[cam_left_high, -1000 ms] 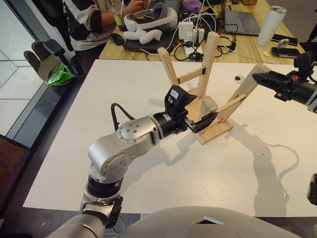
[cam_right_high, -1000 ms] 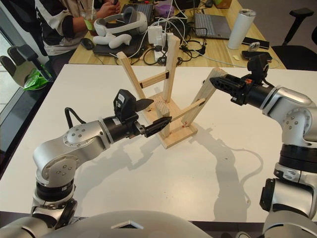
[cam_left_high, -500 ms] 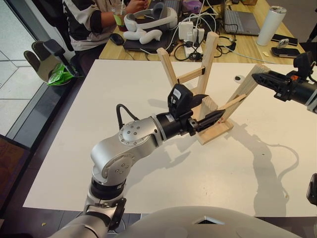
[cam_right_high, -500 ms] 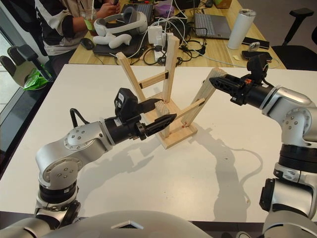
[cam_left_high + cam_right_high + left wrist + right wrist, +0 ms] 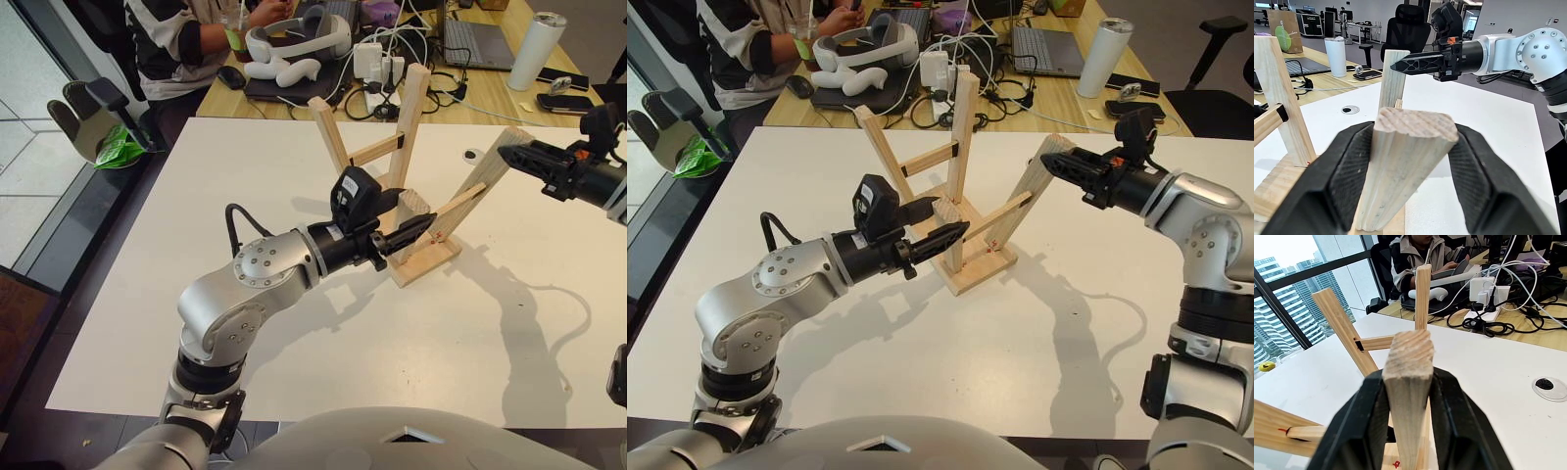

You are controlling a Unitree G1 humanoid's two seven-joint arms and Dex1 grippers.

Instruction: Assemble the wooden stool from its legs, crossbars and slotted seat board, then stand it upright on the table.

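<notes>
**Q:** Head views: what has changed?
**A:** Item: stool (image 5: 411, 211), inverted. Its seat board (image 5: 428, 260) lies flat on the surface (image 5: 255, 176), toward 2 o'clock of the middle. Within the last second your left pincer (image 5: 407, 227) closed on the near leg (image 5: 415, 202) toward its top end. The rear legs (image 5: 411, 108) leaned slightly toward 9 o'clock. The right pincer (image 5: 511, 155) is unmoved at 3 o'clock, on the right-hand leg (image 5: 488, 178). By my judgement assembly is complete and both grips are set for the flip, which is not yet done.

**Q:** Left wrist view?
**A:** The left pincer is clamped on the near leg's end, with its pads (image 5: 1352, 166) pressed to opposite faces.

**Q:** Right wrist view?
**A:** The right pincer is closed on its leg top, with its fingers (image 5: 1364, 421) tight against the wood.

**Q:** Count?
**A:** Legs, four. Crossbars (image 5: 377, 150), two visible. Seat board, one.
</notes>
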